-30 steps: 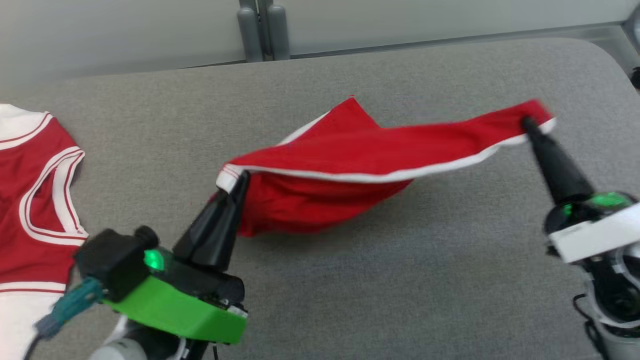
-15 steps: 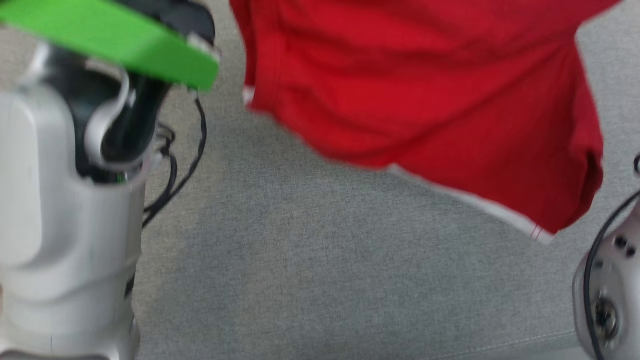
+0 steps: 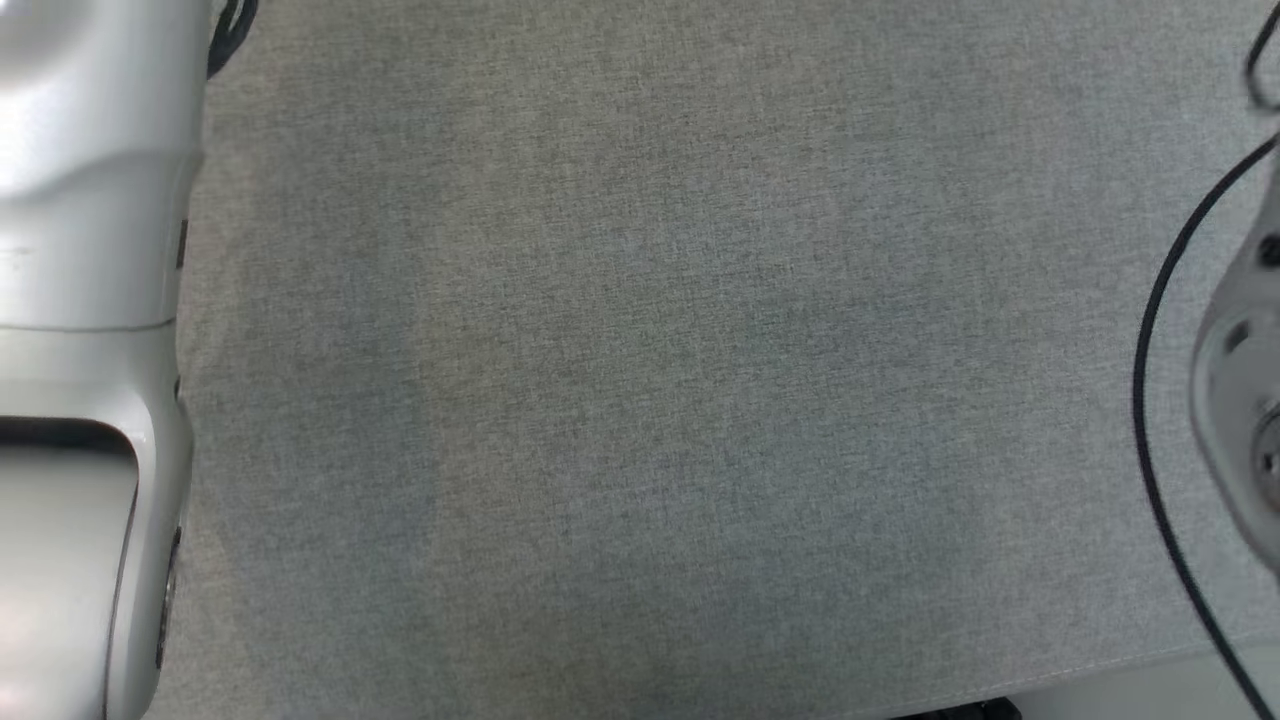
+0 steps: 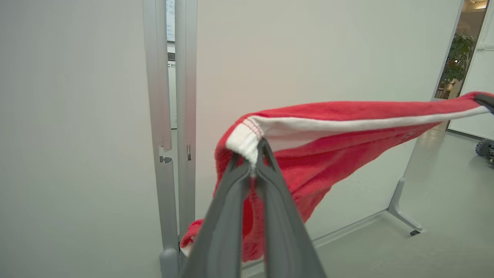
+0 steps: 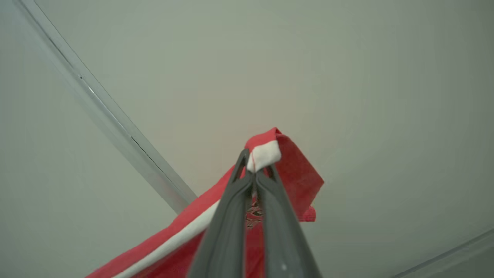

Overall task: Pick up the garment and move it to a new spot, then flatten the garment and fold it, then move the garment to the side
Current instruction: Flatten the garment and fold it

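The garment [image 4: 332,146] is red with a white band along one edge, lifted into the air and stretched between both grippers. My left gripper [image 4: 252,156] is shut on one white-banded corner, and the cloth sags below it. In the right wrist view my right gripper [image 5: 255,166] is shut on the other corner of the garment [image 5: 297,173], with the white band trailing down to the left. The head view looks down at the grey cloth tabletop [image 3: 650,350], with my pale left forearm [image 3: 80,300] at its left edge and part of my right arm [image 3: 1240,350] at its right edge.
A pale partition wall with a grey metal post [image 4: 170,127] stands beyond the table. A doorway with a plant [image 4: 457,54] lies at the far right. The table's near edge [image 3: 1100,670] runs along the bottom right of the head view.
Both grippers have raised the garment off the table and up out of the head view. The head camera has tilted down, so the picture now rests on bare tabletop.
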{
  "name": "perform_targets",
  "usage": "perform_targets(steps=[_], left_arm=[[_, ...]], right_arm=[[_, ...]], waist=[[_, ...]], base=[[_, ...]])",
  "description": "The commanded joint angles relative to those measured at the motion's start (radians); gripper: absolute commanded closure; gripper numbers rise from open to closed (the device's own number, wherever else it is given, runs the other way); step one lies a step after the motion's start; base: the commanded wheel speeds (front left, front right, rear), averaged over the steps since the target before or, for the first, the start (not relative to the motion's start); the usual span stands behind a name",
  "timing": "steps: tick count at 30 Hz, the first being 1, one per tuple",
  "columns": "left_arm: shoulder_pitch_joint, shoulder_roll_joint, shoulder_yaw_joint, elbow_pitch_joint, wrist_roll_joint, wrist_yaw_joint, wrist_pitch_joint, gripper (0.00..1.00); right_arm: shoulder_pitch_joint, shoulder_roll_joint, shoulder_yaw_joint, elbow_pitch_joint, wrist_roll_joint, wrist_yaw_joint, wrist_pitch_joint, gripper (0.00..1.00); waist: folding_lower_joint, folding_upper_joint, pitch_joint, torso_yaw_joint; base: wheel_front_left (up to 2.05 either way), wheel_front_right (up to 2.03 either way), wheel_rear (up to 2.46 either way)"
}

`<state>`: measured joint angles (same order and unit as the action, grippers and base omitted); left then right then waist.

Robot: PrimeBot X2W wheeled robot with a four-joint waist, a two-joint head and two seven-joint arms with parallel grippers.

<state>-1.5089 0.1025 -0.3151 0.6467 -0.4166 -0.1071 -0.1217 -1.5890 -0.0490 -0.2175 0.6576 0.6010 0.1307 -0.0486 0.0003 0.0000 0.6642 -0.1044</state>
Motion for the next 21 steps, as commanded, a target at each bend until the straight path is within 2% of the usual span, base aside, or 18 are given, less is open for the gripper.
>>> perform_targets(steps=[1,6,9,12,17,21], left_arm=[[0.045,0.011,-0.005,0.041,0.001,-0.008,-0.027,1.00],[0.237,0.035,-0.050,0.148,-0.060,-0.024,-0.100,1.00],[0.383,0.048,-0.112,0.117,-0.097,-0.023,-0.128,1.00],[0.560,0.082,-0.149,0.021,-0.109,-0.024,-0.143,1.00],[0.972,0.078,-0.109,-0.234,-0.095,-0.023,-0.141,1.00],[1.280,0.061,-0.109,-0.386,-0.045,-0.003,-0.142,1.00]], right_arm=[[0.087,-0.004,0.039,0.014,0.033,0.000,-0.022,1.00],[0.381,-0.003,0.195,0.001,0.159,0.000,-0.082,1.00],[0.566,-0.013,0.247,-0.048,0.211,0.000,-0.112,1.00],[0.772,-0.049,0.284,-0.138,0.270,0.000,-0.142,1.00],[1.168,-0.138,0.342,-0.279,0.349,-0.001,-0.169,1.00],[1.426,-0.190,0.318,-0.369,0.357,-0.001,-0.190,1.00]], waist=[[-0.0003,0.0000,0.015,-0.033],[-0.0003,0.0000,-0.026,-0.054],[-0.0003,0.0000,-0.056,-0.061],[-0.0003,0.0000,-0.104,-0.051],[-0.0003,0.0000,-0.263,-0.021],[-0.0003,0.0000,-0.376,0.003]], base=[[0.00,0.00,0.00],[0.00,0.00,0.00],[0.00,0.00,0.00],[0.00,0.00,0.00],[0.00,0.00,0.00],[0.00,0.00,0.00]])
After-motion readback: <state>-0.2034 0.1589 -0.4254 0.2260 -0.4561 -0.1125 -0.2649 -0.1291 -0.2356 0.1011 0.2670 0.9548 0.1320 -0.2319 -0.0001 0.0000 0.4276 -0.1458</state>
